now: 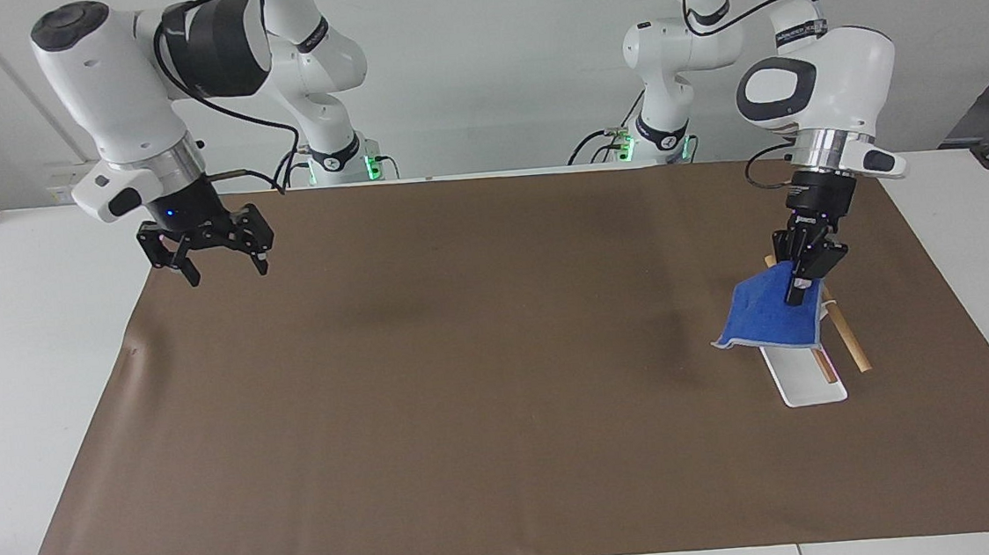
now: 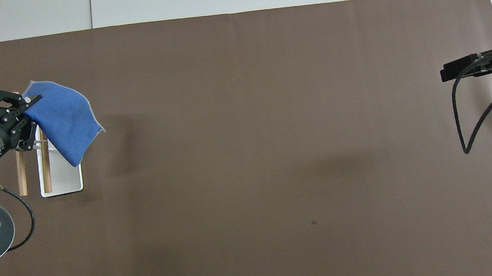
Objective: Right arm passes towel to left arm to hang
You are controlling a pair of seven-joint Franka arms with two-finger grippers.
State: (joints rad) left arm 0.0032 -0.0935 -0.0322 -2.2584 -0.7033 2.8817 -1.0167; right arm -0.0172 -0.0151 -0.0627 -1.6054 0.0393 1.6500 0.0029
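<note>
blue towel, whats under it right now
The towel, pinched by the shut left gripper, hangs over the white rack and its wooden rods; their upper ends are covered.

A white table carries a large brown mat that covers most of its top, leaving white margins at both ends and along the edge far from the robots. On the mat, toward the left arm's end, stands a small rack with a white base and two wooden rods.
</note>
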